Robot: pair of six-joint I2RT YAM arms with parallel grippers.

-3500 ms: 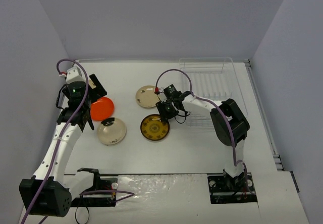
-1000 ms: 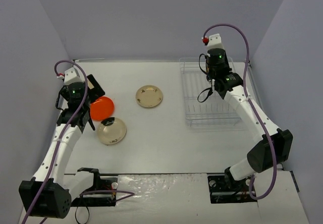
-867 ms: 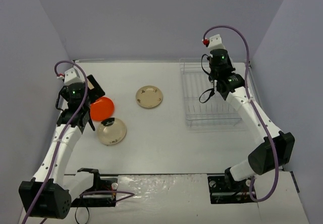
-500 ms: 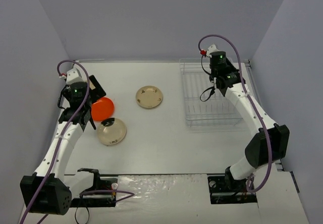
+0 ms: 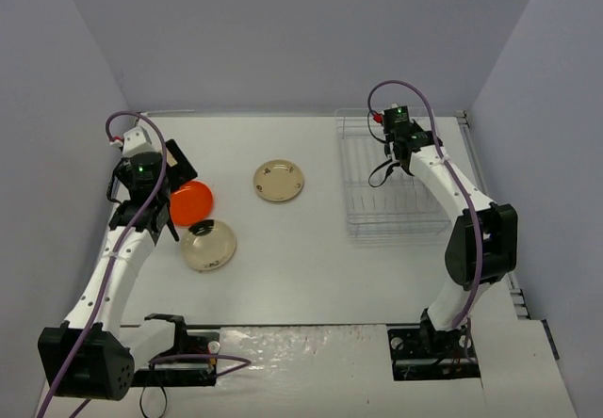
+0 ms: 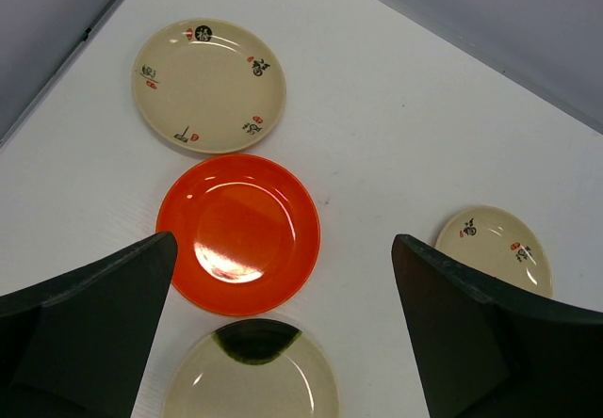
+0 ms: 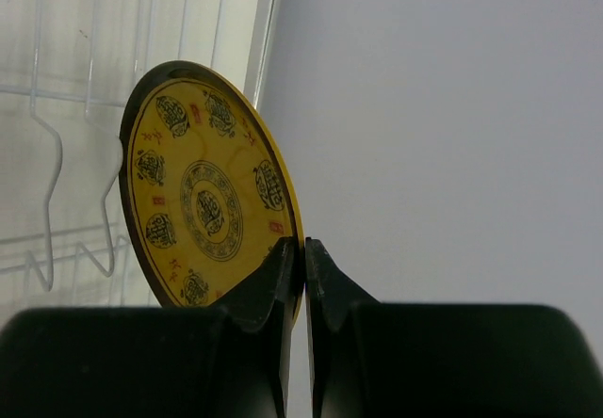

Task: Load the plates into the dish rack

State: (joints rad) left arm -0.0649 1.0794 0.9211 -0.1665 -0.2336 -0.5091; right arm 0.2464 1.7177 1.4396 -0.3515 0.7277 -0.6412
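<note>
Over the dish rack [image 5: 396, 216] far end: right gripper [image 7: 303, 249] pinches the yellow-patterned brown plate [image 7: 212, 211] by its rim, plate on edge, wire slots just past its free edge. Left gripper [image 6: 283, 241], jaws wide, hovers above the orange plate [image 6: 237, 233].

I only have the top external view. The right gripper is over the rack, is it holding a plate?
Observer: Yes. In the right wrist view the right gripper is shut on the rim of the yellow-patterned plate, held on edge.
Operator: Is it seated in a slot?
Observer: Cannot tell; the dish rack wires show behind it, but its lower edge is hidden.
Operator: How many plates lie by the left arm?
Observer: Four in the left wrist view: the orange plate, the far cream plate, the right cream plate and the pale plate with a dark patch.
</note>
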